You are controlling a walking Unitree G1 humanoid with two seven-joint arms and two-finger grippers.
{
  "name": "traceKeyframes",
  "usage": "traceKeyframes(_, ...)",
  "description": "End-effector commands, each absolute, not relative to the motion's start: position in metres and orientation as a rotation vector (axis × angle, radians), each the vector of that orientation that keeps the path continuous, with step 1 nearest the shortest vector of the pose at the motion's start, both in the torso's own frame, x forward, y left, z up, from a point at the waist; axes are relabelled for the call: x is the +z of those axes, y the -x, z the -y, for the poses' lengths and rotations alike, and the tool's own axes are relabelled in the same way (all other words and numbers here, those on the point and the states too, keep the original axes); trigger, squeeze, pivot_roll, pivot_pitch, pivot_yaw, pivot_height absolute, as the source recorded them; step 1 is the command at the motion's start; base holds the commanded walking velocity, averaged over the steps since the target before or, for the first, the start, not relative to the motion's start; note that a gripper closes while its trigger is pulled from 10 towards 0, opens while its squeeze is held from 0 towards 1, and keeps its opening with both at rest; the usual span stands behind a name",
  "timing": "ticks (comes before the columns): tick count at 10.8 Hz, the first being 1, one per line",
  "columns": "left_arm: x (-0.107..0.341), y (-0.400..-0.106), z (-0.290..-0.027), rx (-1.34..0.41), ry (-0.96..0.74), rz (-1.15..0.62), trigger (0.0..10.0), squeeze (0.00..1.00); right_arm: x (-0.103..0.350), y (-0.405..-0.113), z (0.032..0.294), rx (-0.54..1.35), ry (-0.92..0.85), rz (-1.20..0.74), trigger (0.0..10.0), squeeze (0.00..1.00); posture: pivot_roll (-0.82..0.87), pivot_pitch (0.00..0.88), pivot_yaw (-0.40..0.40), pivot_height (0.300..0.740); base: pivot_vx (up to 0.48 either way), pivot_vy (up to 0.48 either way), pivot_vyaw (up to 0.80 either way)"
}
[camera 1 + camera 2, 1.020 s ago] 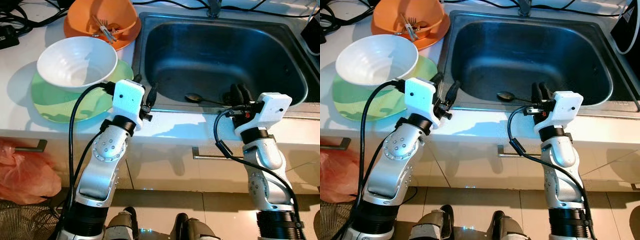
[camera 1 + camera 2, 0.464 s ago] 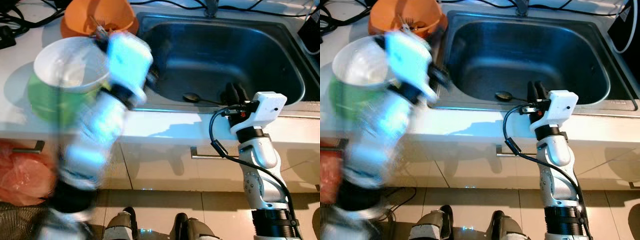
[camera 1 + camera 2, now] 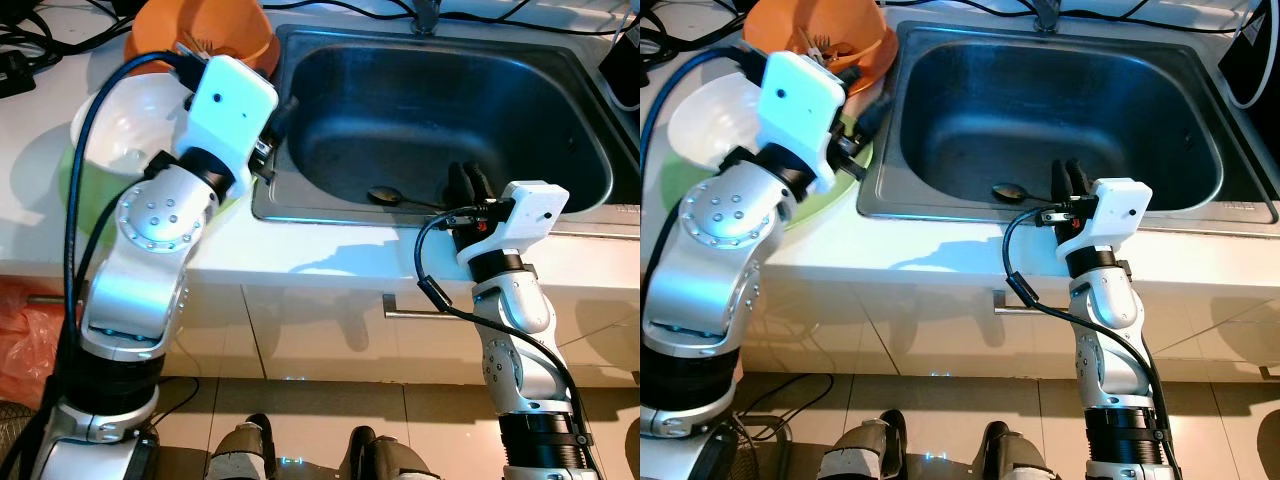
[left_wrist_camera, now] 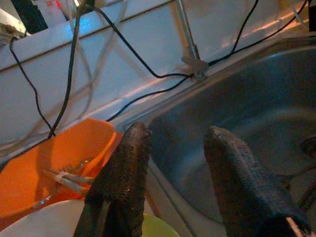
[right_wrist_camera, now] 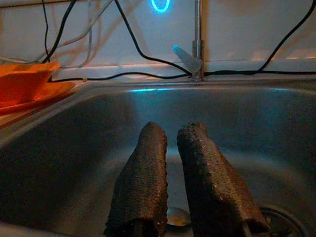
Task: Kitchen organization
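- Your left arm has swung up from the counter edge in the last second: the left gripper (image 3: pixel 272 125) now hangs over the sink's rim at about 10 o'clock of the basin, fingers (image 4: pixel 123 168) parted with a clear gap and holding nothing.
- It sits beside the white bowl (image 3: pixel 715 120), which rests on the green plate (image 3: pixel 845 165); the orange bowl (image 3: pixel 830 35) with utensils inside lies at 12 o'clock of them.
- Your right gripper (image 3: pixel 465 182) has barely moved, poised over the sink's (image 3: pixel 560 110) front edge at 5 o'clock, fingers (image 5: pixel 143 177) nearly together and empty.
- The spoon (image 3: pixel 385 196) lies on the basin floor, just left of that gripper, untouched.
- My read: the left arm is lining up for the stacked dishes, so no sorting has begun.
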State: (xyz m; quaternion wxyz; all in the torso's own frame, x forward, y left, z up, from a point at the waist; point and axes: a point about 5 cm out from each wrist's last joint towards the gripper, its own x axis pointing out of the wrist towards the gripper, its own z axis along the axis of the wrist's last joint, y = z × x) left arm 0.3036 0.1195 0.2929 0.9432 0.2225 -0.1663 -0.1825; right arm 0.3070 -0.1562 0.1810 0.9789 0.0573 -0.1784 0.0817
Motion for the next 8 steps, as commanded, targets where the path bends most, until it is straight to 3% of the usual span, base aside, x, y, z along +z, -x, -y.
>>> traceKeyframes(1,0.303,-0.300,-0.117,-0.369,-0.453,0.372,10.0,0.00,0.158,-0.307,0.151,0.178,-0.122,0.254,10.0,0.00,0.22,0.210,-0.040,0.740,0.000,0.000,0.00)
traceKeyframes(3,0.305,-0.303,-0.126,-0.317,-0.481,0.351,10.0,0.00,0.157,-0.308,0.149,0.187,-0.123,0.252,10.0,0.00,0.22,0.203,-0.037,0.740,0.000,0.000,0.00)
traceKeyframes(4,0.307,-0.303,-0.130,-0.302,-0.462,0.347,10.0,1.00,0.157,-0.308,0.148,0.187,-0.123,0.251,10.0,0.00,0.23,0.201,-0.037,0.740,0.000,0.000,0.00)
traceKeyframes(8,0.305,-0.300,-0.129,-0.322,-0.464,0.324,10.0,1.00,0.156,-0.309,0.147,0.193,-0.121,0.248,10.0,0.00,0.23,0.209,-0.039,0.740,0.000,0.000,0.00)
